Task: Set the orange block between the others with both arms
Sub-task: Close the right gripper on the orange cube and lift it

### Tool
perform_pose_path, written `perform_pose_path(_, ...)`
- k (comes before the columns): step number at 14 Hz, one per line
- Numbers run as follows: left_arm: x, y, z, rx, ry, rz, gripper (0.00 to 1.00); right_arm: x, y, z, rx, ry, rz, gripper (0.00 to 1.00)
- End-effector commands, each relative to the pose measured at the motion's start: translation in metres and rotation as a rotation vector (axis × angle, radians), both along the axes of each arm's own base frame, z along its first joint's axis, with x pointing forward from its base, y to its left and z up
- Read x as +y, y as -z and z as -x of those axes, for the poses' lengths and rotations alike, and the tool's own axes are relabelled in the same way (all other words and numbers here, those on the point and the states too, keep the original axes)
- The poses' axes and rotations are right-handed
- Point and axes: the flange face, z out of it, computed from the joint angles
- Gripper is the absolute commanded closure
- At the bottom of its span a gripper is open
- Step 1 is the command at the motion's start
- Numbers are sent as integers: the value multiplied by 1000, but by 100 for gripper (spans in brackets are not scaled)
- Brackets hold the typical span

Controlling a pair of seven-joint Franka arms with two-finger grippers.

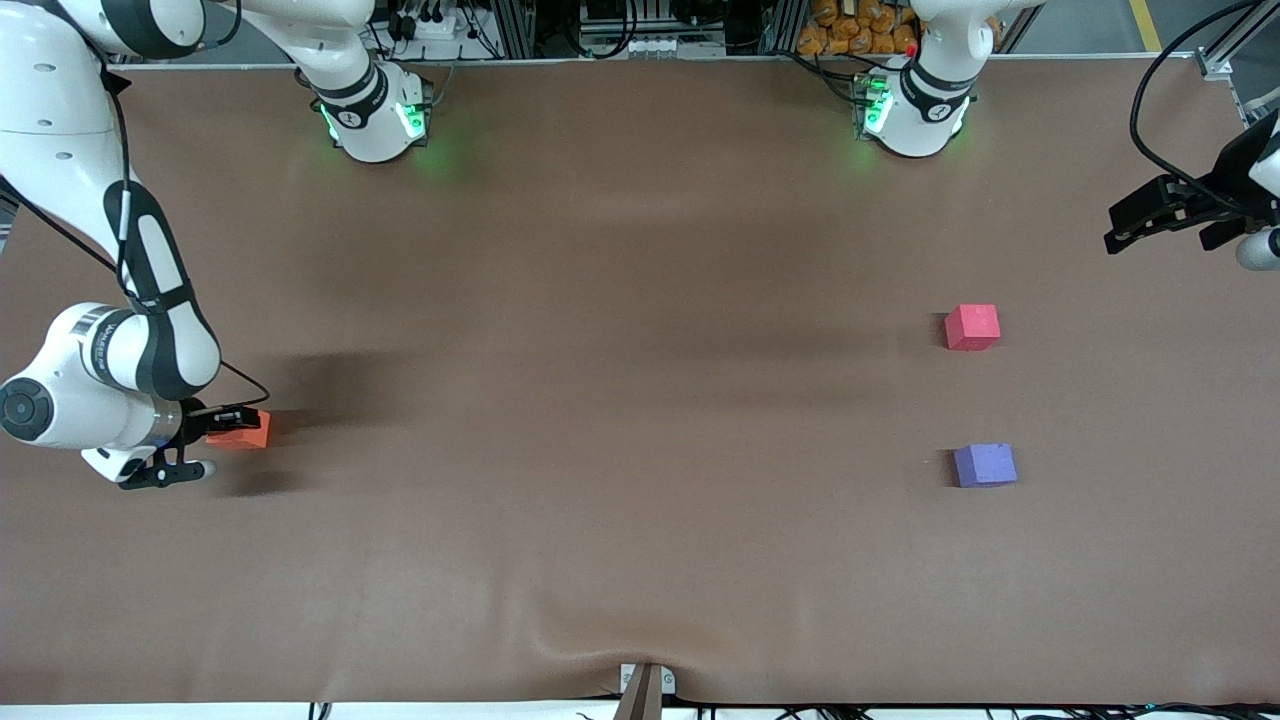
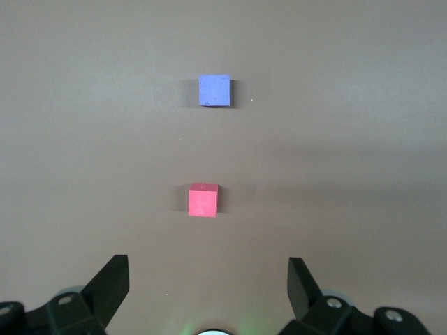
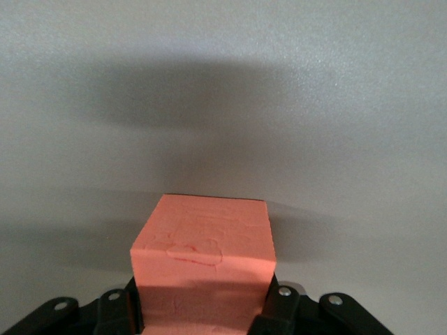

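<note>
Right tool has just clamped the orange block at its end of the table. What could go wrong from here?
1. The right tool grips the orange block only at its rear part, so it might pivot or slip on lifting.
2. The red-pink cube and purple cube sit at the left arm's end, so a handover to the open left tool seems needed; a mistimed release could drop the block.

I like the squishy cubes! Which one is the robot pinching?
The orange block. The right gripper is shut on it; the red-pink cube and purple cube sit untouched.

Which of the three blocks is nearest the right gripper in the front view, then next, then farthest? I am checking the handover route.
1. Orange block: in the right gripper.
2. Purple block: left arm's end, nearer the camera.
3. Red-pink block: slightly farther away.
</note>
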Motion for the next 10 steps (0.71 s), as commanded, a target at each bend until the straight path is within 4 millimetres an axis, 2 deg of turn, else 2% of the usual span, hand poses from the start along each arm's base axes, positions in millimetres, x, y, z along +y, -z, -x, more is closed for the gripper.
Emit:
perform_pose_path(1, -1, -3, -5, -12, 11, 7, 0, 4, -27, -5, -8, -74, -7, 100)
perform_pose_path(3, 0, -3, -5, -16, 9, 11, 0, 19, -58, -9, -24, -103, -8, 100)
perform_pose_path(6, 0, -2, -6, -15, 8, 12, 0, 59, -99, -19, -82, -177, 4, 100)
perform_pose_path(8, 0, 1, -8, -9, 8, 13, 0, 101, -114, -28, -109, -249, 5, 100)
perform_pose_path(10, 2, 2, -8, -7, 7, 13, 0, 162, -121, -35, -128, -335, -5, 100)
